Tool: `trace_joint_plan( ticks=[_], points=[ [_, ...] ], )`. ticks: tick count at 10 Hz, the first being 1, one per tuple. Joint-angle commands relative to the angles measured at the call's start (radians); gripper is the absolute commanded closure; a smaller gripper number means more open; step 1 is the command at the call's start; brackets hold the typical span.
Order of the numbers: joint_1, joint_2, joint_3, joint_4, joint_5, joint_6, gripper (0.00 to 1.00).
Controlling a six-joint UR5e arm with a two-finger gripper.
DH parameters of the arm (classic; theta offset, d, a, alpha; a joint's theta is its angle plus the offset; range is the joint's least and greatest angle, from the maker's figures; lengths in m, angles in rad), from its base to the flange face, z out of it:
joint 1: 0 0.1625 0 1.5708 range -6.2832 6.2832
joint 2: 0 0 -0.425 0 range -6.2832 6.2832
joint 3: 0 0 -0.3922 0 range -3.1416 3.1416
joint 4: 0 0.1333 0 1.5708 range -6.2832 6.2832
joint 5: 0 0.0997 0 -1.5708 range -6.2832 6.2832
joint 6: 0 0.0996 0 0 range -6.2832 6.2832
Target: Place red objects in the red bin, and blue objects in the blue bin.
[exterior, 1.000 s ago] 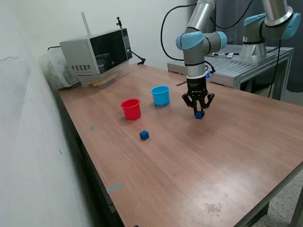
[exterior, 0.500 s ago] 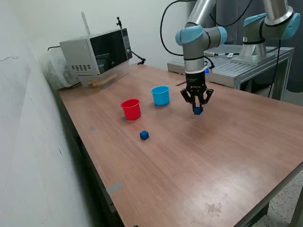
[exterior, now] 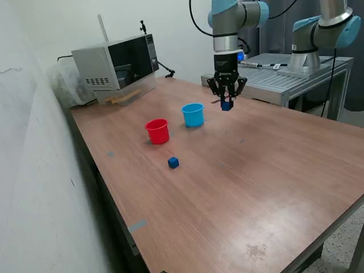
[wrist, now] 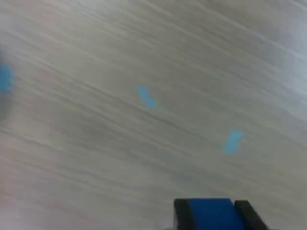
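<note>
- The arm hangs straight down over the table point(exterior: 273, 170), its gripper point(exterior: 226, 102) lifted clear of the wood.
- Its jaws are clamped on a dark blue cube point(exterior: 226, 105), pinched between both fingers point(wrist: 182, 213).
- The held cube hovers just right of the light blue cup point(exterior: 193, 114).

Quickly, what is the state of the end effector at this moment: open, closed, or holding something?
End effector: closed on a small dark blue cube, lifted above the brown wooden table.

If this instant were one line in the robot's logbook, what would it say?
gripper: shut on small dark blue cube | height: above table | round light blue plastic cup: nearby
</note>
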Motion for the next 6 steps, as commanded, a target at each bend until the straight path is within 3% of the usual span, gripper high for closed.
trace_joint_plan(
  ticks=[1, 3, 6],
  points=[
    [-0.2, -0.035, -0.007, 0.029, -0.022, -0.004, 1.0],
    [-0.265, -0.026, -0.008, 0.029, -0.022, -0.014, 1.0],
    [-0.279, 0.037, -0.033, 0.029, -0.024, -0.017, 1.0]
  ],
)
